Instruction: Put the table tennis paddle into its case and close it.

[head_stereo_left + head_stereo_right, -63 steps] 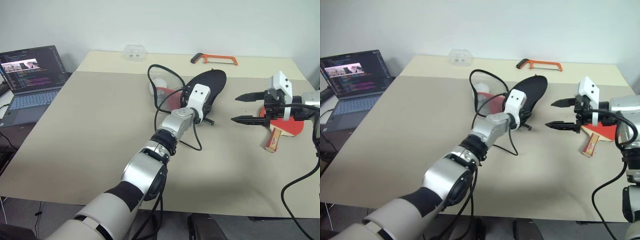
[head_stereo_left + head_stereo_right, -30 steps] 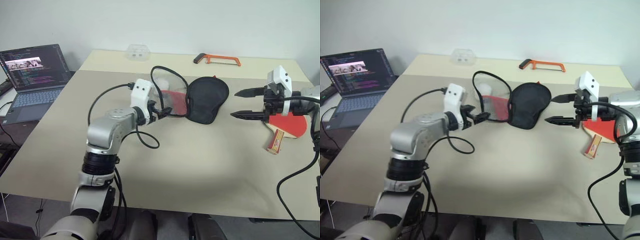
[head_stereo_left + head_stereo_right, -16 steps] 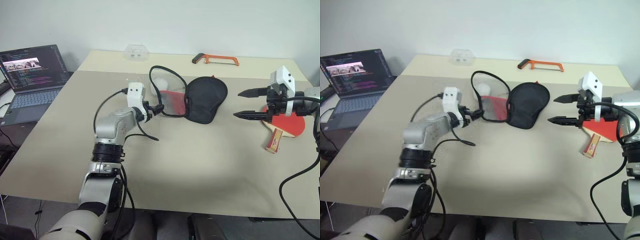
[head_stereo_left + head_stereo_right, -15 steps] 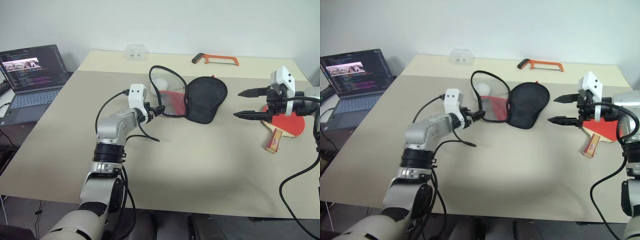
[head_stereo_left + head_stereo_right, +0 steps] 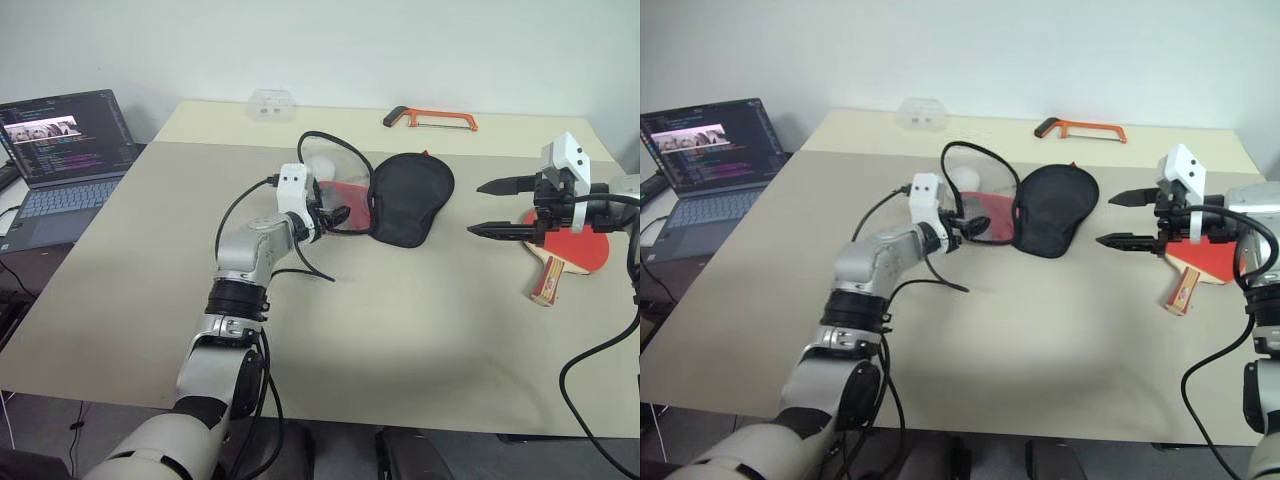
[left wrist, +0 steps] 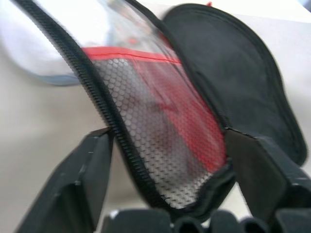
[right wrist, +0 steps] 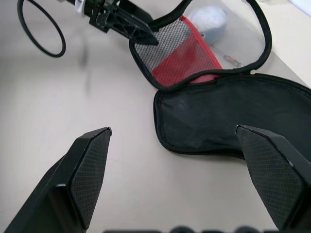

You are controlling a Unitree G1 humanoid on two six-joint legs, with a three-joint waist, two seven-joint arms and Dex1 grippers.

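The case (image 5: 390,200) lies unzipped in the middle of the table (image 5: 400,330), its black half flat and its red mesh half raised on edge, and the left gripper (image 5: 338,213) has gone in at the narrow end of that raised flap. Its two fingers (image 6: 92,179) straddle the mesh panel and zip edge with the jaws partly open, close on either side but not yet visibly pinching, so I would call it about to take hold rather than holding. That looks deliberate to me: pinning the flap up would keep the mouth gaping for whatever comes in from the other side. The right gripper (image 5: 1127,220) hangs spread wide and empty, pointing at the black half from just beyond its far edge. The table tennis paddle (image 5: 565,252) sits on the table right behind and beneath that gripper, red face up, handle towards the table's near edge, untouched.
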